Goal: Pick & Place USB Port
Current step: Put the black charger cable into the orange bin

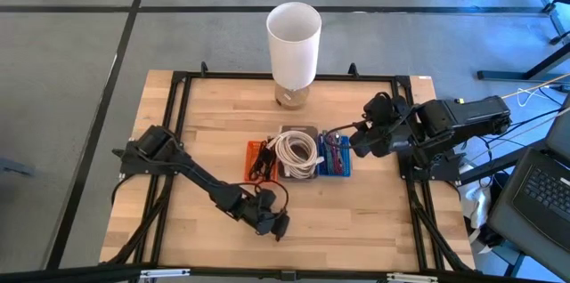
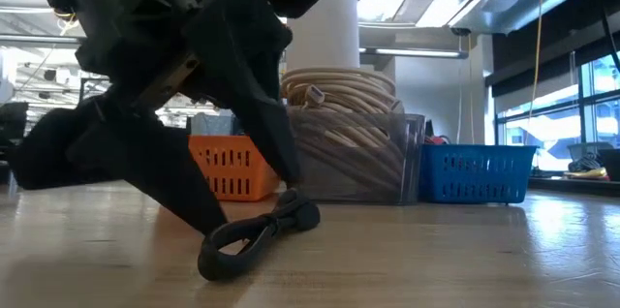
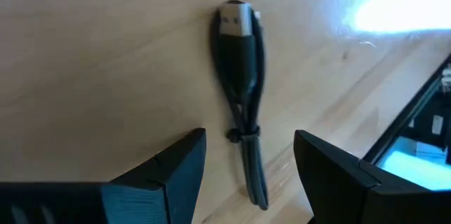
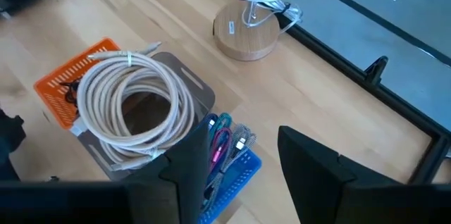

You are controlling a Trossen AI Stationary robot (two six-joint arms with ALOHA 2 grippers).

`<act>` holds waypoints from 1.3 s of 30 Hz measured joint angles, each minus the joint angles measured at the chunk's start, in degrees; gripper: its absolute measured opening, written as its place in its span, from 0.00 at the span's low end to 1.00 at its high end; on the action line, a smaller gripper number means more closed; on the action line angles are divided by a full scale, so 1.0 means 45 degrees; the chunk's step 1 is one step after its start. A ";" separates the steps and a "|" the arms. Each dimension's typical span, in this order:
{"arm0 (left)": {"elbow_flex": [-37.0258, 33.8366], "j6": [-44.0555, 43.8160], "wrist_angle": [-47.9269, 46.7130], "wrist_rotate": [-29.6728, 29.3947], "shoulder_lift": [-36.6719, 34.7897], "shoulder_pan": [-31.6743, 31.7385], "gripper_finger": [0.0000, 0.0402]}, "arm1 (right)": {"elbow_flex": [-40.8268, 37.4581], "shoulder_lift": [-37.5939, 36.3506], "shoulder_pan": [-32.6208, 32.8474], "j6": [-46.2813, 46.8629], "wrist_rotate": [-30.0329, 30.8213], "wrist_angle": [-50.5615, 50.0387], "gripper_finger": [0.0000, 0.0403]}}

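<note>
A short black USB cable [image 3: 242, 76], bundled with a tie and showing a silver plug [image 3: 235, 18], lies flat on the wooden table near its near edge [image 2: 257, 235]. My left gripper [image 3: 250, 160] is open and low over it, one finger on each side of the tied end, with a gap to the cable on both sides. In the high view my left gripper [image 1: 272, 222] is at the near middle of the table. My right gripper [image 4: 243, 182] is open and hovers by the blue basket [image 1: 337, 158], holding nothing.
Three containers stand in a row at the table's middle: an orange basket [image 1: 257, 160], a clear bin with a coiled white cable [image 1: 297, 153], and the blue basket with coloured cables [image 4: 225, 160]. A white-shaded lamp [image 1: 293, 38] stands at the far edge. Bare wood lies left and near.
</note>
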 joint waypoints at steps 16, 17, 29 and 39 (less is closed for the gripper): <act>0.0049 0.1258 0.0230 -0.0162 0.0852 0.0423 0.26 | 0.0000 0.0000 -0.0005 0.0039 0.0000 0.0206 0.43; 0.0056 0.1285 0.0336 -0.0248 0.0955 0.0409 0.21 | 0.0000 0.0000 -0.0002 0.0039 0.0000 0.0226 0.43; -0.0123 0.2181 0.0863 -0.0592 0.0315 0.0258 0.01 | 0.0000 0.0000 -0.0001 0.0039 -0.0194 0.0285 0.43; -0.0112 0.2246 -0.1144 -0.1466 -0.2422 -0.0175 0.00 | 0.0000 0.0000 -0.0004 0.0039 -0.0286 0.0332 0.43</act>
